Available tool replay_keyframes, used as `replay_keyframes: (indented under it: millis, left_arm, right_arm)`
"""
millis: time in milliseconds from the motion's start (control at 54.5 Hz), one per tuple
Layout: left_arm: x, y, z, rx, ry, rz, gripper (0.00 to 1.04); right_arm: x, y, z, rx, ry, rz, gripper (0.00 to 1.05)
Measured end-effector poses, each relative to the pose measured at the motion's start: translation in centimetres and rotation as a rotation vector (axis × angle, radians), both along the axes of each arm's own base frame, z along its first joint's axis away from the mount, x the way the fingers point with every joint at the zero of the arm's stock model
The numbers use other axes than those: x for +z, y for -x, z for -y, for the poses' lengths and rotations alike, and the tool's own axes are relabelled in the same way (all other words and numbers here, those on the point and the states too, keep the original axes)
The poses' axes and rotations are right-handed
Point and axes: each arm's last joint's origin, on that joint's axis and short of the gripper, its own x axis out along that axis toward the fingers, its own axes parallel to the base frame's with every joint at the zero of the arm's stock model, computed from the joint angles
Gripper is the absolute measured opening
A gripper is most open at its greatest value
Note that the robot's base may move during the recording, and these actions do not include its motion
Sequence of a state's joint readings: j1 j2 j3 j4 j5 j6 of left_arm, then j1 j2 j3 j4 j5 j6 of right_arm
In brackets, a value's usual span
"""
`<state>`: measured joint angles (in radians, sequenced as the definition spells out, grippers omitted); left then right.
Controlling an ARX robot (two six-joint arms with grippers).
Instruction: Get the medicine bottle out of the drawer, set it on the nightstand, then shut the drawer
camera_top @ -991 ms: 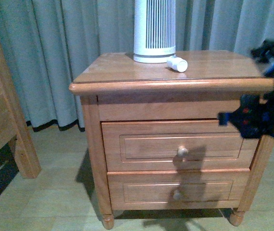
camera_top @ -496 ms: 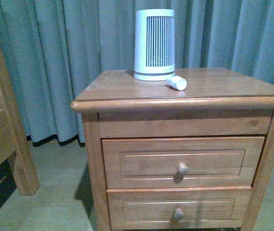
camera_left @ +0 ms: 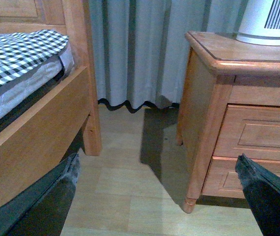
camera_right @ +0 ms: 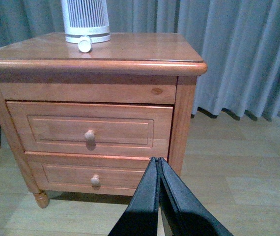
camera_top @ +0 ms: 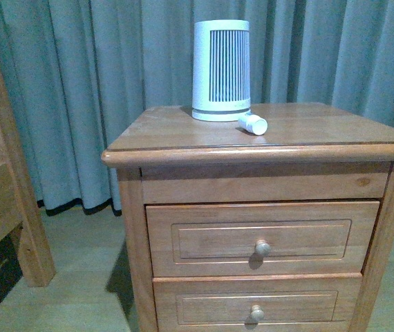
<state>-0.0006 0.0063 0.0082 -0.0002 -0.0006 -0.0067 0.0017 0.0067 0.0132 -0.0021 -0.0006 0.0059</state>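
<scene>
The medicine bottle lies on its side on the nightstand top, beside a large white slatted device. It also shows in the right wrist view. The taller drawer is shut, its knob facing me. The shallower drawer below is shut too. Neither gripper shows in the front view. My left gripper is open and empty above the floor, left of the nightstand. My right gripper is shut and empty, apart from the nightstand, level with the lower drawer.
A wooden bed-frame post stands left of the nightstand. The bed with a checked sheet shows in the left wrist view. Grey curtains hang behind. A pale wooden floor lies between bed and nightstand.
The dark right arm that stood at the right edge of the front view a second ago is gone from it. The front view has shifted, so the nightstand now sits lower in it.
</scene>
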Motion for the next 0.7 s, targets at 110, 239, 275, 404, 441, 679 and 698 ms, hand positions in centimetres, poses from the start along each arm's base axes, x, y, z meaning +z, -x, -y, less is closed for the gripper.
replay_keyframes:
  millis: [110, 239, 275, 404, 441, 679, 698]
  left_arm:
    - [0.00, 0.00, 0.00, 0.000, 0.000, 0.000, 0.98]
    - [0.00, 0.00, 0.00, 0.000, 0.000, 0.000, 0.98]
    - [0.00, 0.00, 0.00, 0.000, 0.000, 0.000, 0.98]
    - [0.00, 0.00, 0.00, 0.000, 0.000, 0.000, 0.98]
    - [0.00, 0.00, 0.00, 0.000, 0.000, 0.000, 0.98]
    - [0.00, 0.00, 0.00, 0.000, 0.000, 0.000, 0.98]
    - [0.00, 0.00, 0.00, 0.000, 0.000, 0.000, 0.98]
  right_arm:
    - [0.00, 0.00, 0.00, 0.000, 0.002, 0.000, 0.10]
    - [0.00, 0.00, 0.00, 0.000, 0.002, 0.000, 0.33]
    - [0.00, 0.00, 0.00, 0.000, 0.002, 0.000, 0.40]
    - [0.00, 0.00, 0.00, 0.000, 0.002, 0.000, 0.62]
    - [0.00, 0.00, 0.00, 0.000, 0.002, 0.000, 0.69]
    - [0.00, 0.00, 0.00, 0.000, 0.002, 0.000, 0.98]
    - [0.00, 0.00, 0.00, 0.000, 0.002, 0.000, 0.98]
